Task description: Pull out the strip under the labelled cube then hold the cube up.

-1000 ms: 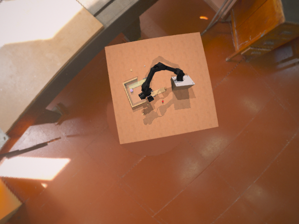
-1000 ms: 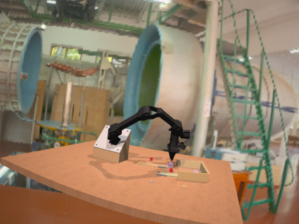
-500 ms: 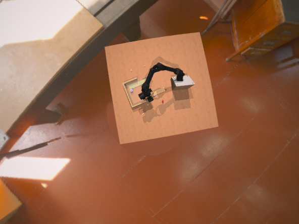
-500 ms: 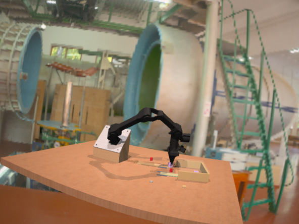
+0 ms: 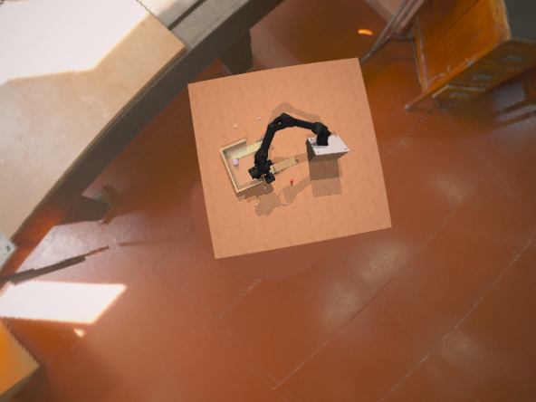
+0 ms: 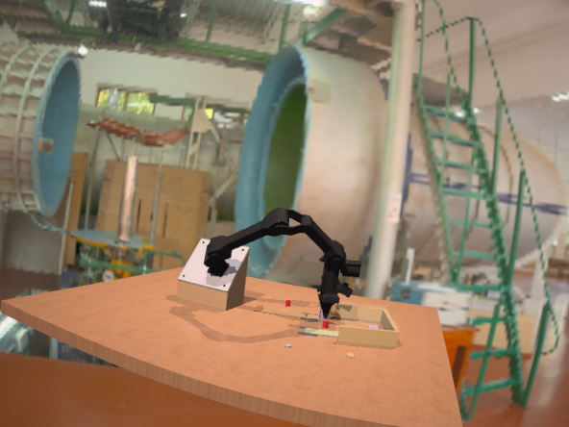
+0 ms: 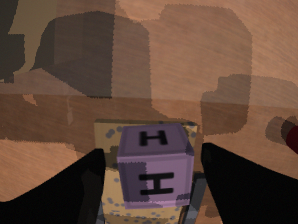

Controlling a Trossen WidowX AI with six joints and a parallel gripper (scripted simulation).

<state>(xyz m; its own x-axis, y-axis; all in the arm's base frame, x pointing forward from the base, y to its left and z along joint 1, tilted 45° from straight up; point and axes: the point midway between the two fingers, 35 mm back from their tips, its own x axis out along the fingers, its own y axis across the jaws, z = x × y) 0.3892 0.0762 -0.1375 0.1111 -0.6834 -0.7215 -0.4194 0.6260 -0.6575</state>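
The labelled cube is purple with a black H on two faces in the wrist view. It sits on the end of a speckled yellow strip. The strip reaches from the tray's open side towards the robot base. My gripper is open, with one finger on each side of the cube and a gap showing at both sides. In the top view the arm hides the cube. A second, paler strip lies partly in the tray.
The three-sided tray holds another purple piece. One red piece stands beside the speckled strip; another red piece is between the strips. Grey guides flank the strip. Small bits lie outside the tray.
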